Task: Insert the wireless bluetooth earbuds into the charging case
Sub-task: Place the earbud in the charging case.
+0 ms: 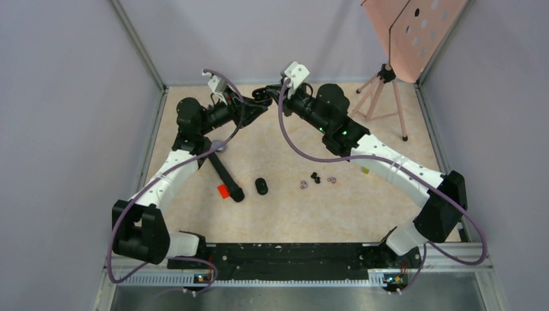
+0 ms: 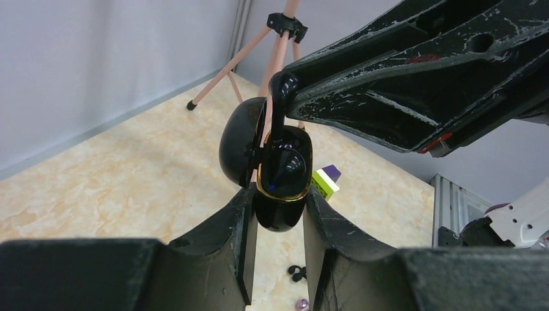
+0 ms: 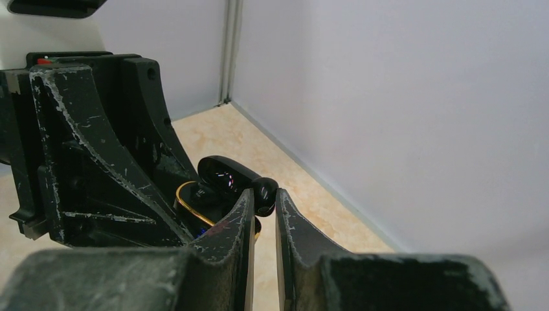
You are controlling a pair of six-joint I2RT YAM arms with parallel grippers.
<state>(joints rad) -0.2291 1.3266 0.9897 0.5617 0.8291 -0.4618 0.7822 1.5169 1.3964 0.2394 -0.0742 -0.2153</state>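
Aloft | left pincer (image 2: 279, 197) clamps charging case (image 2: 282, 170); right pincer (image 3: 264, 199) pinches earbud (image 2: 280, 97)

Tripod (image 1: 387, 74) blocks far right; marker (image 1: 226, 176), black oval case (image 1: 261, 186), loose earbuds (image 1: 316, 176) dot mid-table; near strip open

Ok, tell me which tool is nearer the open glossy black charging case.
Left. The left tool clamps the glossy black charging case by its lower half, between its fingers. The right tool sits just above the opening, pinching a small black earbud whose stem points into it.
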